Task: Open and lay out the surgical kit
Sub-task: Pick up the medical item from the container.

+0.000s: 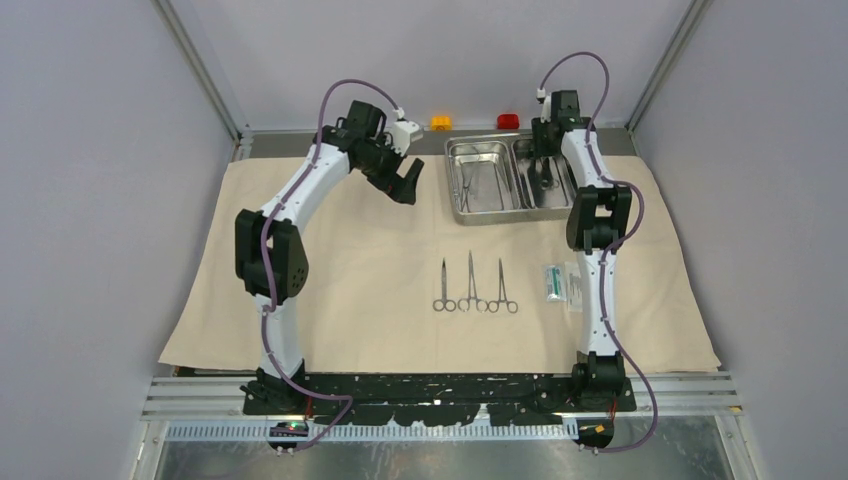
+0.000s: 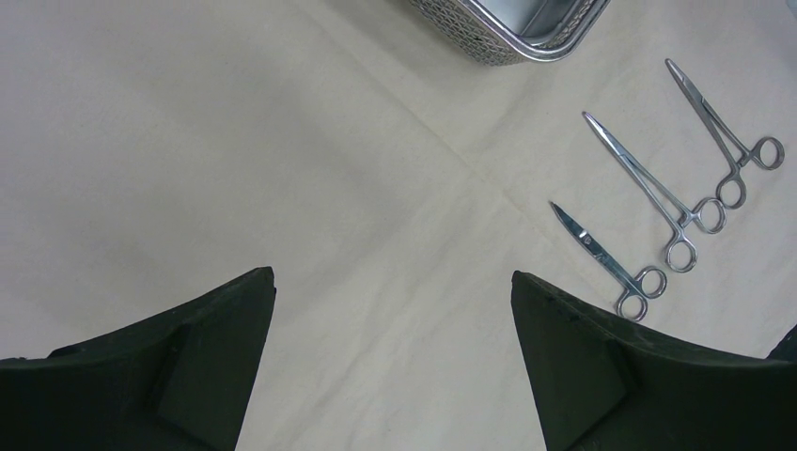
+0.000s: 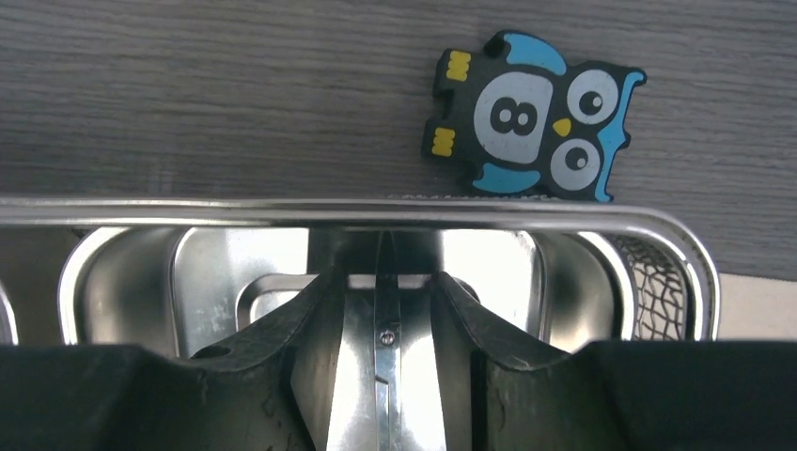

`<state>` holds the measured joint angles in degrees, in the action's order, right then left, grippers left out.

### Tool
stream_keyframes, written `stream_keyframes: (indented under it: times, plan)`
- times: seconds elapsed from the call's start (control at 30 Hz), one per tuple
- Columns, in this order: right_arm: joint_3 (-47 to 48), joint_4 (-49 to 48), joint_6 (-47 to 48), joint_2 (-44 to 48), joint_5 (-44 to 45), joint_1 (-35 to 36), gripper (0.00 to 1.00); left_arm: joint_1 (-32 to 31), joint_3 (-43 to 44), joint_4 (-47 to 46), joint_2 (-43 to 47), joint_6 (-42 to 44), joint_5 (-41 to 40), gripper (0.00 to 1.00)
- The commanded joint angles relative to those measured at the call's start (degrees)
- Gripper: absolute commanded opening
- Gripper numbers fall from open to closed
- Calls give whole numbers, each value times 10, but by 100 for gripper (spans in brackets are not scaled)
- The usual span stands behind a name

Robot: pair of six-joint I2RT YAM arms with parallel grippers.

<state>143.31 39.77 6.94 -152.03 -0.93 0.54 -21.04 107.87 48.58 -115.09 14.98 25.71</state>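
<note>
The right end effector [image 3: 381,291] is down in the right-hand compartment of the steel tray [image 1: 490,217]. The tray sits on the beige cloth [image 1: 330,290] at 12 o'clock of 3 ring-handled instruments [image 1: 471,288] laid in a row. The jaws stand part-open, straddling a slim steel instrument [image 3: 381,376] whose long axis runs 12 to 6 between the fingers; no pad appears to bear on it. The left end effector [image 2: 392,275], wide open and empty, hovers at 9 o'clock of the tray. Judgement: the right arm is nearer and aligned to close.
</note>
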Motion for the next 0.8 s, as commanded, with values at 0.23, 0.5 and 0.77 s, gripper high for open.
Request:
stream_keyframes:
  times: [0.23,0.5,0.77]
  plan:
    - [53,-36,-1,-42,28,2,43,-3,54,15,-19,-2,13,100]
    - [43,-31,1,-41,27,3,33,-3,59,15,-27,-2,17,100]
    - [40,-32,-3,-26,28,2,21,-3,53,14,-26,-2,20,100]
